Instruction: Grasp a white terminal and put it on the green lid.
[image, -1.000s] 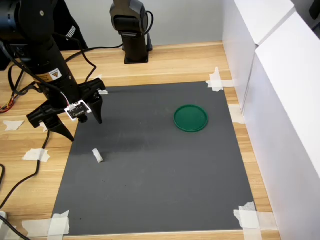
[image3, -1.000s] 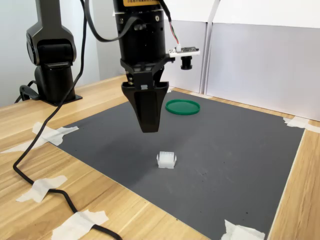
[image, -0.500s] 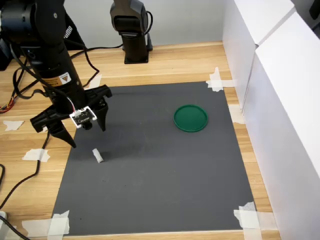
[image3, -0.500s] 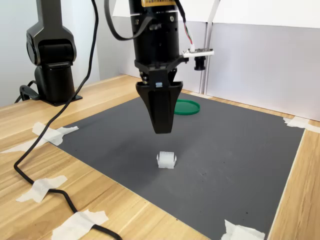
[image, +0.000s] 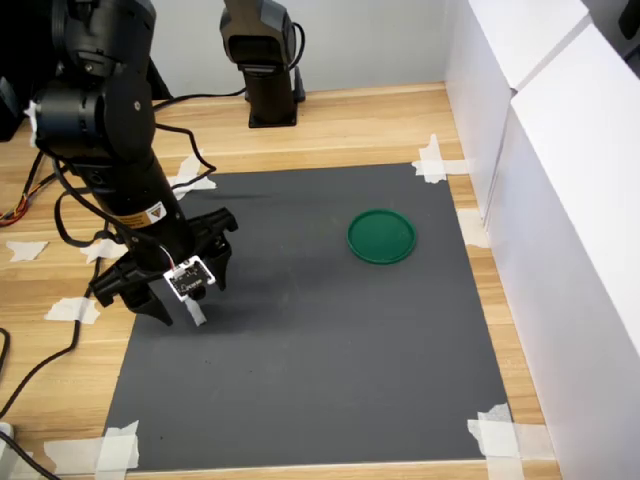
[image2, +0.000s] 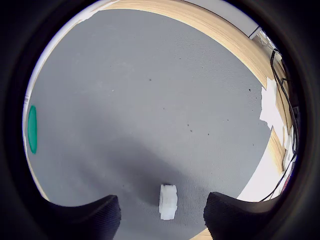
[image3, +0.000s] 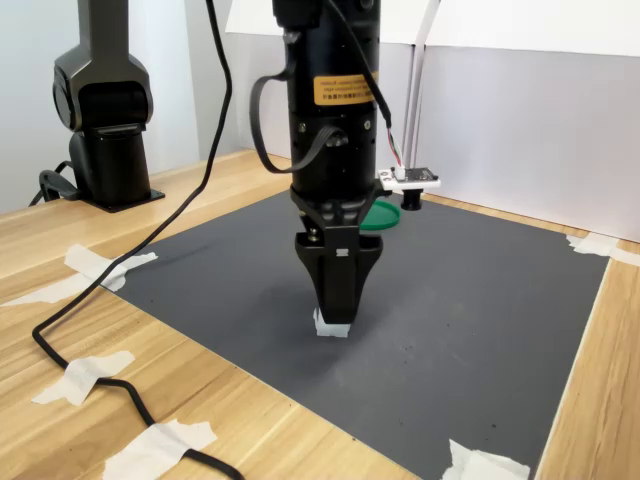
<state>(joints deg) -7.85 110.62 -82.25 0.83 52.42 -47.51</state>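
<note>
The pincer (image2: 162, 216) is spread wide and low over the dark grey mat (image: 330, 330), its fingers (image2: 87, 217) on either side of the white terminal (image2: 168, 201) (which lies on the mat, apparently not yet touched, though the second exterior view hides most of it). The green lid (image: 381, 236) sits well apart, toward the first exterior view's right, on the same mat taped to the wooden counter (image: 350, 125).

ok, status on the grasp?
Gripper open, straddling the tiny white plastic terminal on the grey mat. Round green lid empty. Nothing in the way.
</note>
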